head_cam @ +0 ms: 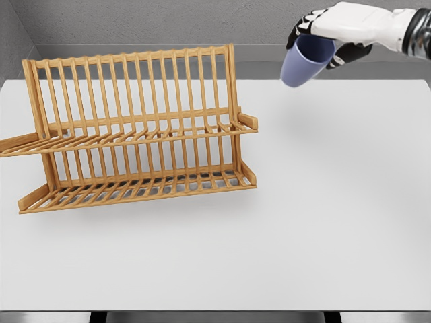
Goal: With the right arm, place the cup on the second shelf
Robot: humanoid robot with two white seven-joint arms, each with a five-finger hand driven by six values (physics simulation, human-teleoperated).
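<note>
One robot hand (330,37), the right, grips a tilted blue cup (306,60) in the air above the white tabletop (323,222), well apart from a wooden two-tier rack (135,128).

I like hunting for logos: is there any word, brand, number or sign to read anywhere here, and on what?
None: no text, number or logo shows on the cup, the wooden rack, the right hand or the table.
</note>
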